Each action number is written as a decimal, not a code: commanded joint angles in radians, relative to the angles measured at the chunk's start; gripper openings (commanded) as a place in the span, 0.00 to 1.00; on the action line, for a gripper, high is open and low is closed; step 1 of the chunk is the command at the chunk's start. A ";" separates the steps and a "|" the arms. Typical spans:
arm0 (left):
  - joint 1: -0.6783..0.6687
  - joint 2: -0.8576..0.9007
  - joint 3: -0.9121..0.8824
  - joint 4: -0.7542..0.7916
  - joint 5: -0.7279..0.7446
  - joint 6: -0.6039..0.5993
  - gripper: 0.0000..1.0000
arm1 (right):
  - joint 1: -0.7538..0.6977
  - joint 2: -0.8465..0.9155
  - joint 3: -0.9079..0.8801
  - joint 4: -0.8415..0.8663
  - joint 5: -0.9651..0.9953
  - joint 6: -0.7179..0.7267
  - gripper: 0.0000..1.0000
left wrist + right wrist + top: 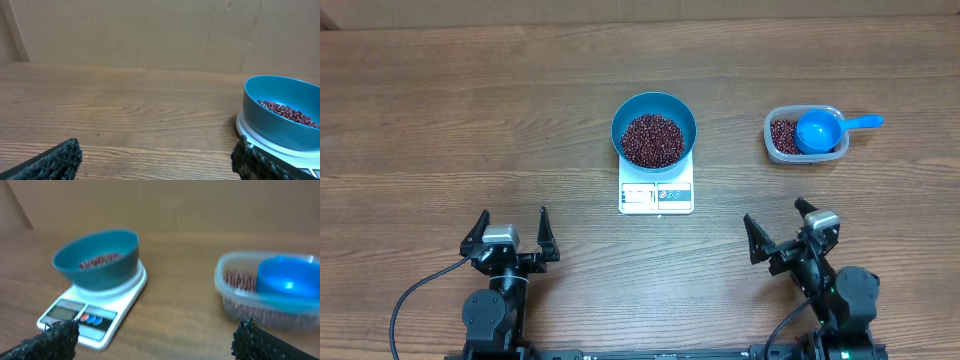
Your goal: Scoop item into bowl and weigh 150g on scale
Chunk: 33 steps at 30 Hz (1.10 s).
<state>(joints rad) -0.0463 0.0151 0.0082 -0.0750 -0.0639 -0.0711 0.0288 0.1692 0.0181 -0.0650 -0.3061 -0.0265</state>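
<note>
Overhead: bowl sits on scale at mid-table, covering all of the scale but its panel edge, which faces the arms. Beans cover the bowl's bottom in a heap. Display not legible. Tub lies well right of the scale and holds more beans; scoop rests in it, handle sticking out over the right rim. Left claw and right claw are at the near edge, both spread wide and holding nothing, well apart from the scale and tub.

Left wrist: fingers wide apart at the lower corners, bare wood between them. Bowl with beans at far right, on the scale.

Right wrist (blurred): claw wide, empty. Bowl on scale at left, beans inside. Tub at right with scoop in it.
</note>
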 commanded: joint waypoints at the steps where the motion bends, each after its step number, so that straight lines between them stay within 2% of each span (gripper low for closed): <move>1: -0.006 -0.011 -0.003 0.002 0.005 0.012 1.00 | 0.008 -0.083 -0.010 0.003 0.018 -0.028 1.00; 5: -0.006 -0.011 -0.003 0.002 0.005 0.012 1.00 | 0.008 -0.167 -0.010 0.004 0.020 -0.028 1.00; 33: -0.006 -0.011 -0.003 0.002 0.005 0.012 1.00 | 0.008 -0.167 -0.010 0.006 0.016 -0.027 1.00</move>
<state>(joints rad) -0.0463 0.0151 0.0082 -0.0750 -0.0639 -0.0708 0.0288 0.0128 0.0181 -0.0666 -0.2993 -0.0490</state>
